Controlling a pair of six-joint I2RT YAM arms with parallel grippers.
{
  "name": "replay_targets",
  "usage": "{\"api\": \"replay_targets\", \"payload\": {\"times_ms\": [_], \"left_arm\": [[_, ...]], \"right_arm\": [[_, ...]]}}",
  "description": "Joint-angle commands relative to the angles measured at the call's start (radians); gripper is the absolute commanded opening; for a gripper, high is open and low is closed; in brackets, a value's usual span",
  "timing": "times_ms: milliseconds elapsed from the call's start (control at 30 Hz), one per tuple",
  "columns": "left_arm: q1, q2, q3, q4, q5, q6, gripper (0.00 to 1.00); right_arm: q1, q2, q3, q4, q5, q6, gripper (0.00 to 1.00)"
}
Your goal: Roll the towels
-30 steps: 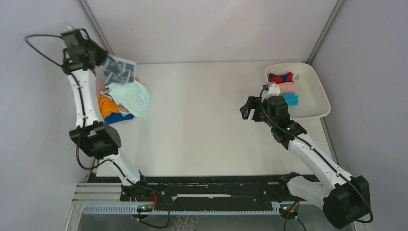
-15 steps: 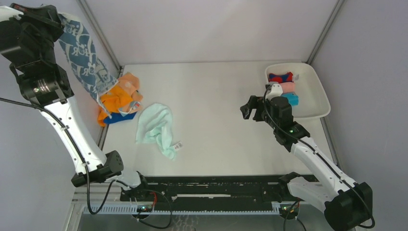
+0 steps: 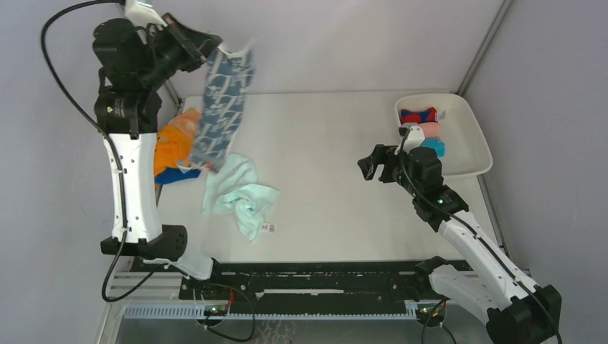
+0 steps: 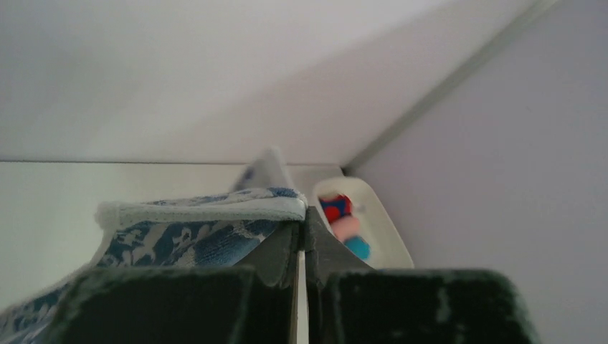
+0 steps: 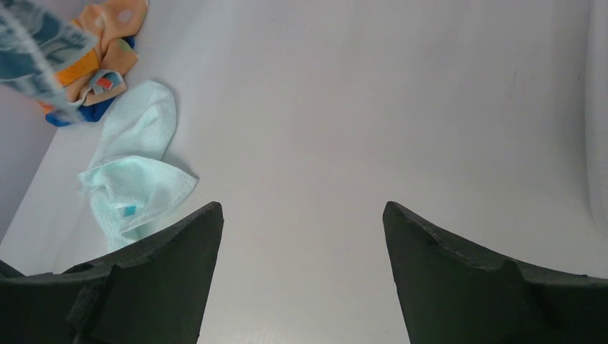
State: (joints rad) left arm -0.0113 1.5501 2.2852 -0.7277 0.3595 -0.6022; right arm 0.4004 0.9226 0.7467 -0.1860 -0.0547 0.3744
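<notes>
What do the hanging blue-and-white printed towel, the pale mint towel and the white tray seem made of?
Blue-and-white printed towel: soft cloth, probably terry; it hangs limp and its hem looks fuzzy in the left wrist view. Pale mint towel: similar soft matte cloth, crumpled into folds. White tray: likely rigid plastic, smooth, with a rounded moulded rim.

Printed towel (image 3: 222,107): looped terry cloth, fuzzy, matt.
Mint towel (image 3: 240,193): thin cloth, fine woven texture, matt.
Orange towel (image 3: 172,143): soft cloth, matt.
Table (image 3: 323,158): smooth, pale, faint sheen.
Tray (image 3: 469,140): white plastic, smooth, slightly glossy.
Arm shells (image 3: 133,179): white plastic, glossy.
</notes>
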Motion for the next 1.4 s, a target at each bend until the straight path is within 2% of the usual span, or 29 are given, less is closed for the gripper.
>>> {"api": "replay_targets", "payload": {"times_ms": [0, 67, 167, 233, 333, 433, 500, 567, 667, 800, 900, 1067, 1167, 1367], "left_arm": [[-0.143, -0.060, -0.025, 0.046, 0.083, 0.013, 0.05], [-0.206, -0.082, -0.101, 0.075, 0.092, 0.003, 0.05], [-0.304, -0.133, -0.295, 0.171, 0.098, -0.012, 0.07], [-0.382, -0.162, -0.419, 0.216, 0.099, -0.014, 0.12], [-0.458, -0.190, -0.590, 0.233, 0.097, 0.003, 0.30], [-0.466, -0.237, -0.764, 0.231, 0.058, 0.011, 0.50], [-0.467, -0.288, -0.868, 0.210, -0.032, 0.029, 0.60], [-0.467, -0.339, -0.960, 0.173, -0.134, 0.057, 0.65], [-0.466, -0.394, -1.107, 0.142, -0.237, 0.065, 0.67], [-0.466, -0.383, -1.285, 0.200, -0.245, 0.020, 0.68], [-0.466, -0.305, -1.366, 0.267, -0.244, -0.004, 0.69], [-0.462, -0.103, -1.365, 0.318, -0.305, 0.004, 0.70], [-0.402, 0.001, -1.349, 0.321, -0.293, 0.000, 0.70], [-0.188, 0.043, -1.429, 0.326, -0.314, -0.021, 0.69]], "right_arm": [[0.006, -0.081, 0.003, -0.017, 0.039, -0.023, 0.81], [0.008, -0.115, -0.001, -0.034, 0.070, -0.026, 0.81], [0.009, -0.171, -0.017, -0.038, 0.108, -0.021, 0.81], [0.008, -0.201, -0.027, -0.040, 0.131, -0.020, 0.81], [0.009, -0.224, -0.031, -0.041, 0.146, -0.021, 0.81], [0.009, -0.221, -0.031, -0.043, 0.139, -0.022, 0.81], [0.010, -0.214, -0.031, -0.042, 0.132, -0.022, 0.81], [0.011, -0.203, -0.032, -0.040, 0.126, -0.023, 0.81], [0.013, -0.190, -0.036, -0.033, 0.118, -0.025, 0.81], [0.015, -0.168, -0.039, -0.025, 0.103, -0.025, 0.81], [0.017, -0.153, -0.041, -0.020, 0.090, -0.025, 0.81], [0.019, -0.125, -0.041, -0.013, 0.057, -0.033, 0.81], [0.022, -0.105, -0.041, -0.011, 0.036, -0.040, 0.81], [0.042, -0.054, -0.041, -0.007, 0.019, -0.045, 0.81]]}}
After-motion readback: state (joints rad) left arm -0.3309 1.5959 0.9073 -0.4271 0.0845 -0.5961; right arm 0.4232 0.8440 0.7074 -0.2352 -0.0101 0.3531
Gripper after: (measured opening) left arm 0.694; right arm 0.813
